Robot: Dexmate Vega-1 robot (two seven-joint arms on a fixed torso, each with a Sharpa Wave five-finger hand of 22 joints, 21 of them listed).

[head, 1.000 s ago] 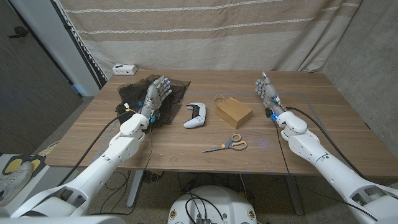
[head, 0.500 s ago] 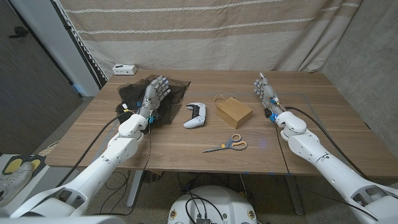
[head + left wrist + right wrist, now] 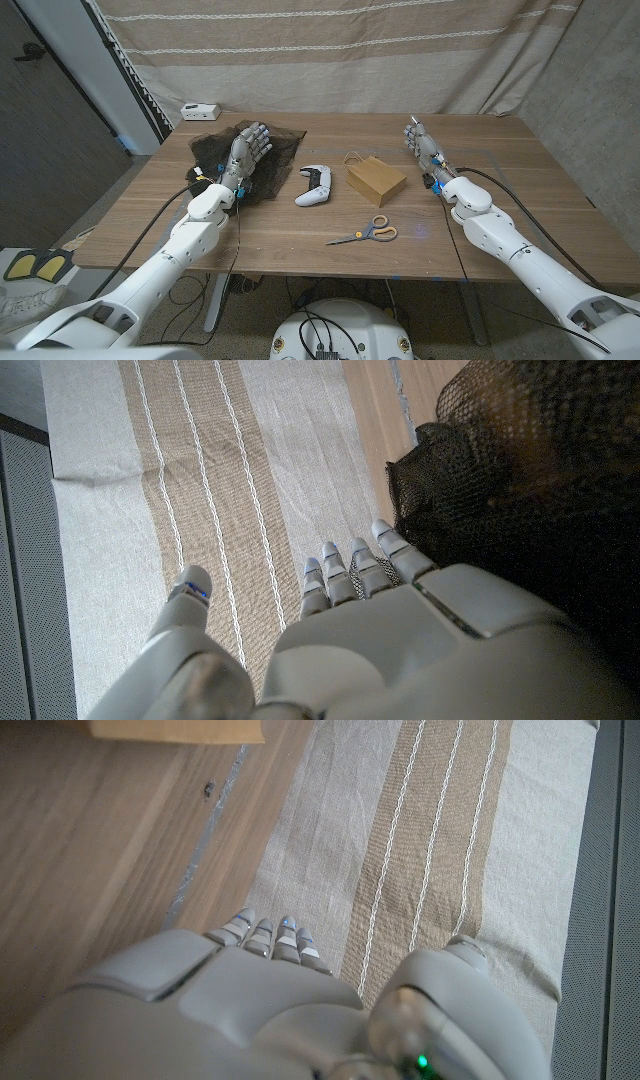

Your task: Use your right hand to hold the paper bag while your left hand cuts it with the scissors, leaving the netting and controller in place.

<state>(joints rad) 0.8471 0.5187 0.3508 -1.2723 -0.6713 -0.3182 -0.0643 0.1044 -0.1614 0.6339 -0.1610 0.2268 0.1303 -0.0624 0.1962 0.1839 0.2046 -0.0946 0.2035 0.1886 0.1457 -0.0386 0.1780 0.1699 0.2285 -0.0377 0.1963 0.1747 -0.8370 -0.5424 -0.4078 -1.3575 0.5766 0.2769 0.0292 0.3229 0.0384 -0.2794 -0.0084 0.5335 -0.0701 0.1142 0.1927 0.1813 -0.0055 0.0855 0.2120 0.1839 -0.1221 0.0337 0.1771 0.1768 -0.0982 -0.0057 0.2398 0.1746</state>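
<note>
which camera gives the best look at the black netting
The head view: it shows the whole black netting spread on the table's far left part, with the left robot hand over it. The left wrist view shows a close, partial patch of mesh beyond that hand's fingers. The right wrist view gives nothing of it.

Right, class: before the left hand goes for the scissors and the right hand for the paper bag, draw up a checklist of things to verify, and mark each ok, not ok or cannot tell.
1. Left hand holds nothing, fingers apart: ok.
2. Right hand holds nothing: ok.
3. Scissors lie free on the table, nothing on them: ok.
4. Paper bag is apart from the controller: ok.
5. Left hand is clear of the netting: cannot tell; it is over the netting and contact is unclear.
6. Scissors blades closed: cannot tell.
</note>
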